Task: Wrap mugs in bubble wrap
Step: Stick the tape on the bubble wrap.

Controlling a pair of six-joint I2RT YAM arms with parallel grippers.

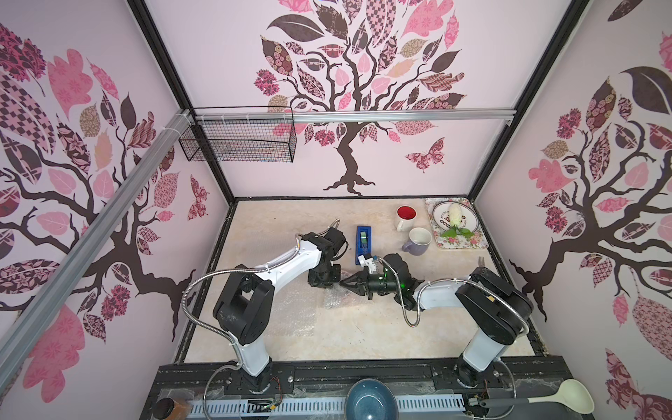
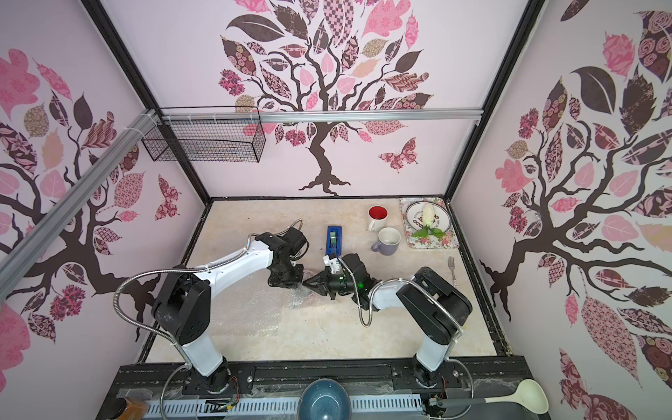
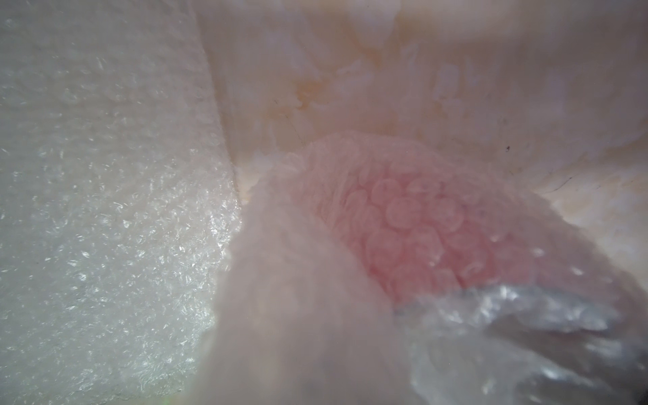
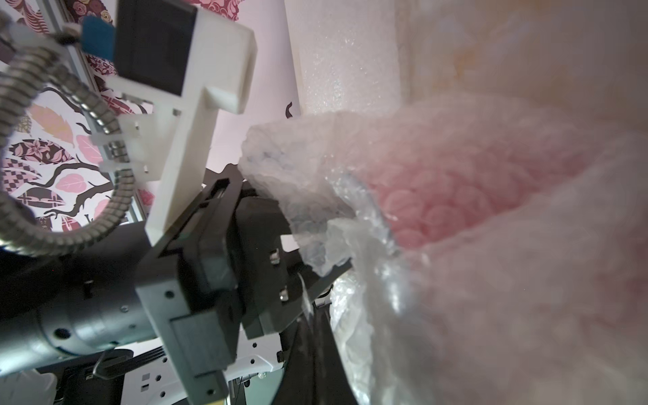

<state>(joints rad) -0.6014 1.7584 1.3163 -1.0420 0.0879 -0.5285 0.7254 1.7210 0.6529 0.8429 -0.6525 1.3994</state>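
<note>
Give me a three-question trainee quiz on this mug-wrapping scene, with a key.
1. True or false: the white mug and the lavender mug stand unwrapped beside the floral tray.
2. Which thing is nearest the right gripper? A) a fork B) the bubble wrap bundle C) a ladle
3. Fill in: the wrapped mug showing through the plastic in the wrist views is ___ in colour.
Key: 1 true; 2 B; 3 red.

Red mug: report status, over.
Left claw shut on bubble wrap; right claw shut, tips at it. Red mug inside, showing through. Tape dispenser behind, apart.
</note>
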